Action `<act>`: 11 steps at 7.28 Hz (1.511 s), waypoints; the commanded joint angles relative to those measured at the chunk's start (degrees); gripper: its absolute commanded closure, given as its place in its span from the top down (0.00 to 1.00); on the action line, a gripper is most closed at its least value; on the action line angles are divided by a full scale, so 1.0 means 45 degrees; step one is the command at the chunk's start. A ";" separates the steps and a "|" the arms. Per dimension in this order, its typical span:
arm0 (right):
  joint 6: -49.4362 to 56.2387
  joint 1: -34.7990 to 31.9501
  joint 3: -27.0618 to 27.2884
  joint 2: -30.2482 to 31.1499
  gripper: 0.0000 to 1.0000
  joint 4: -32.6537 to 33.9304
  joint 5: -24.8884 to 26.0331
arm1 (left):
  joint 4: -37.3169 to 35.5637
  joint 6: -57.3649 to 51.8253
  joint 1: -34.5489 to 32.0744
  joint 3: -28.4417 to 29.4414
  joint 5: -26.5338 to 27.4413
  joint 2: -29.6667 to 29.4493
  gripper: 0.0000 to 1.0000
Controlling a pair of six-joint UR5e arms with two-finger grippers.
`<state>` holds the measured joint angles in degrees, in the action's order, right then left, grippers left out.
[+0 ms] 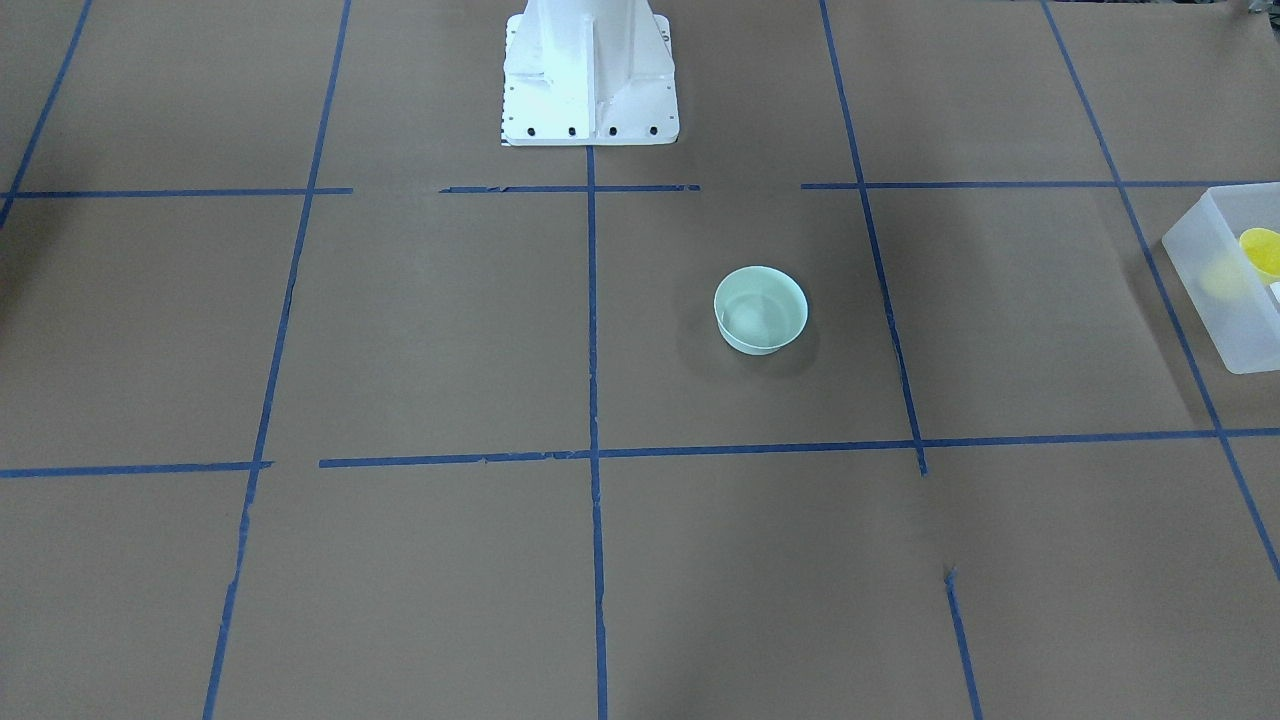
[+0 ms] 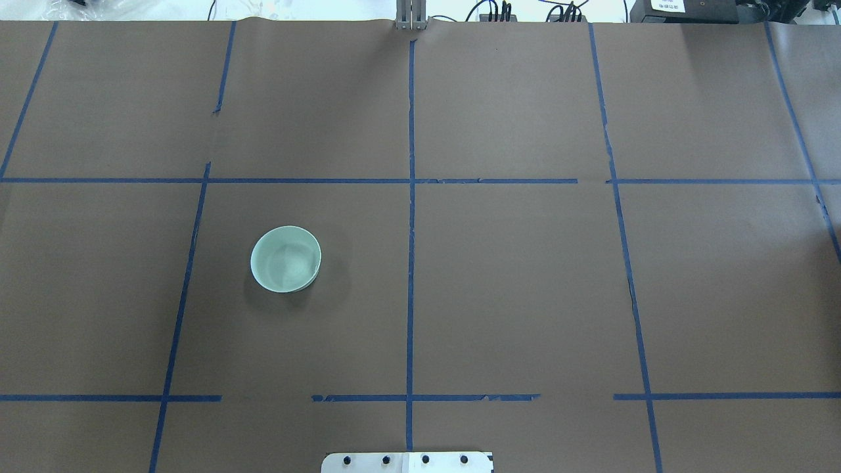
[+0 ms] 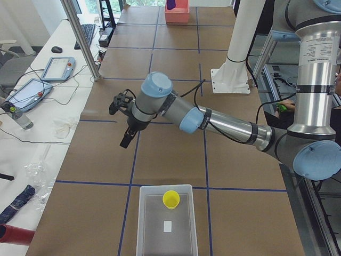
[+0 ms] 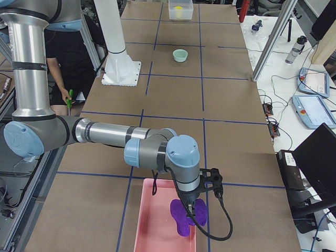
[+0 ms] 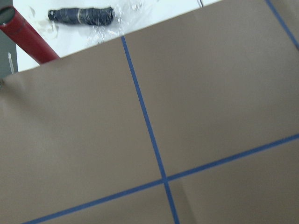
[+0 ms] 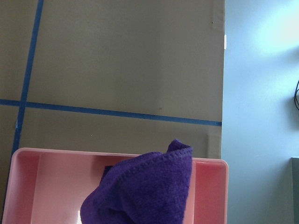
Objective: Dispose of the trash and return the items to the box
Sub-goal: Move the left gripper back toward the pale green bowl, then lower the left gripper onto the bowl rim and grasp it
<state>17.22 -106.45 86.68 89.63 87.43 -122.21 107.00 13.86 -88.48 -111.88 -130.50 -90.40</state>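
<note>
The pale mint-green bowl [image 1: 760, 310] stands upright and empty on the brown table left of the centre line; it also shows in the overhead view [image 2: 286, 259] and the right view [image 4: 180, 55]. The yellow cup [image 3: 171, 199] lies inside the translucent box [image 3: 167, 218] at the table's left end, also seen in the front view [image 1: 1225, 290]. My left gripper [image 3: 127, 142] hangs above bare table between the box and the bowl; I cannot tell if it is open. My right gripper [image 4: 198, 214] is closed on a purple cloth [image 6: 145, 186], holding it above a pink tray [image 6: 46, 186].
The white robot base [image 1: 590, 90] stands at the table's near edge. Blue tape lines grid the brown paper. A red tube [image 5: 28, 37] and a dark bundle [image 5: 81, 15] lie off the table's left end. Tablets and cables sit on the side bench [image 4: 312, 105].
</note>
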 commanded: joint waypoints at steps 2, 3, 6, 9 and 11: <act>-0.0192 0.0004 -0.0728 0.0372 1.00 -0.0230 -0.0418 | -0.0008 0.5792 0.3675 -0.0549 0.0112 -0.2230 1.00; -0.0368 0.0101 -0.0708 0.0413 1.00 -0.0114 -0.1465 | -0.0008 0.7722 0.5194 -0.0529 0.0191 -0.2932 1.00; -0.2375 0.0900 0.0688 0.0433 1.00 0.0622 -0.1983 | -0.0008 1.1346 0.8951 -0.0511 0.2767 -0.3330 1.00; -0.3955 0.1739 0.3543 0.0414 1.00 0.2328 -0.1983 | 0.0012 1.3539 1.1299 0.0073 0.4134 -0.3349 0.99; -0.5169 0.2540 0.4309 0.0414 1.00 0.2329 -0.2177 | 0.0089 1.3659 1.1537 0.0834 0.4293 -0.3369 0.99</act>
<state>-2.73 -97.16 103.69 91.50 97.65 -131.37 107.16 74.60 -37.49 -110.37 -111.67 -105.49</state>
